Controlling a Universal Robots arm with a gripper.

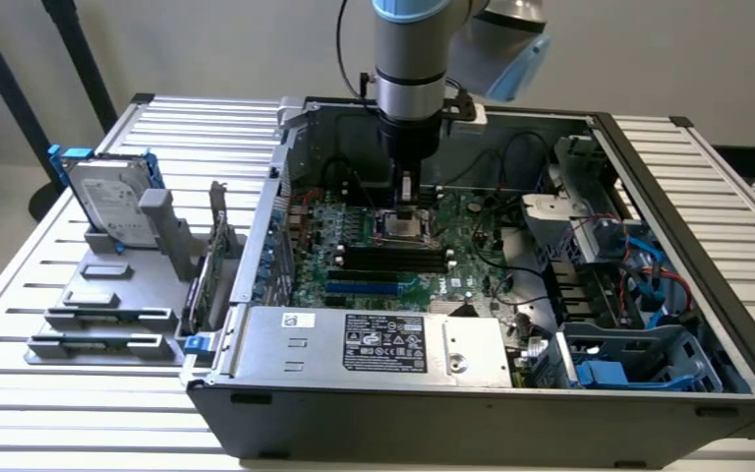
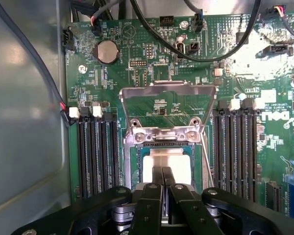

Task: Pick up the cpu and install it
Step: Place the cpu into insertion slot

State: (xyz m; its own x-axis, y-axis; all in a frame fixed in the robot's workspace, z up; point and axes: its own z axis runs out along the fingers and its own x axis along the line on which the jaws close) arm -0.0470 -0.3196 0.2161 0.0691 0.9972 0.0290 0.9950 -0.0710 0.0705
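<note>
1. Looking through the wrist view, we see the end effector [image 2: 162, 172] with its two fingers [image 2: 156, 183] nearly closed, their tips over the middle of the cpu [image 2: 182, 164].
2. The cpu lies flat in the socket [image 2: 164, 136] on the motherboard [image 2: 88, 98]. The load plate [image 2: 169, 93] is swung open just beyond it, and memory slots [image 2: 95, 152] run along both sides.
3. The exterior view adds the wider scene. The arm [image 1: 411, 69] reaches straight down into the open computer case [image 1: 483, 418] on the slatted worktop [image 1: 63, 413]. A hard drive [image 1: 109, 202] stands in a grey holder [image 1: 102, 324] at the exterior view's left.
4. We read a white "DELL" logo [image 2: 279, 117] printed sideways on the board. The black label [image 1: 384, 342] on the power supply [image 1: 476, 349] is too small for us to read.
</note>
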